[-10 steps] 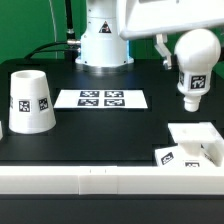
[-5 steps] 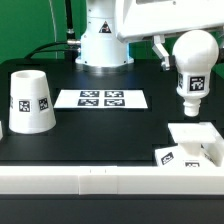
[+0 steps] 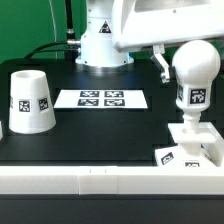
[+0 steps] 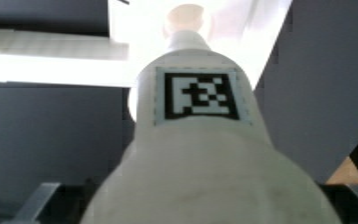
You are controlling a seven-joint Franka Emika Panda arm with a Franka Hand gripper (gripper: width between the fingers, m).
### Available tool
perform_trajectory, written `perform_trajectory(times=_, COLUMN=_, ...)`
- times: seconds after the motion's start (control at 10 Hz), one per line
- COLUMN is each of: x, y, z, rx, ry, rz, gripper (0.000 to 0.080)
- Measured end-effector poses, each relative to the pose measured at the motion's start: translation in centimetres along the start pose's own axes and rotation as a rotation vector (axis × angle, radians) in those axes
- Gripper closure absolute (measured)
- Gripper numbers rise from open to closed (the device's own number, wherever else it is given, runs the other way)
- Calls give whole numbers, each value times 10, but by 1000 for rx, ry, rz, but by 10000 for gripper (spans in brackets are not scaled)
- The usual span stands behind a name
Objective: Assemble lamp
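Looking at the right of the exterior view, we see the white round-topped plastic bulb upright, its narrow stem meeting the flat square white base in the lower right corner; the two-finger gripper is clamped on its globe.

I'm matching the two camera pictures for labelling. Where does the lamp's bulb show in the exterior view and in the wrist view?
Exterior view: the bulb stands upright at the exterior view's right, narrow end down over the base.
Wrist view: the bulb takes up most of the picture, seen along its length.
Shared landmark: the square tag on the bulb's side.
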State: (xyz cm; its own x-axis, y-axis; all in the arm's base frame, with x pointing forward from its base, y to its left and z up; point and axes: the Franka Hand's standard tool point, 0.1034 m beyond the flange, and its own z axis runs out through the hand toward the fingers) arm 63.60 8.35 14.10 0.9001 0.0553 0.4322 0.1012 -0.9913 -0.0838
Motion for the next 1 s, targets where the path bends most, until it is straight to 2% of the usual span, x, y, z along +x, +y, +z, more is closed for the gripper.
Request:
perform_trajectory(times=0.3, x=-13, y=0, z=16, rx=0, ry=-17, rz=-4, gripper=225)
perform_trajectory(times=1.0, x=-18, y=-2, z=23, rx=-4, ry=6, rz=-7, gripper=212)
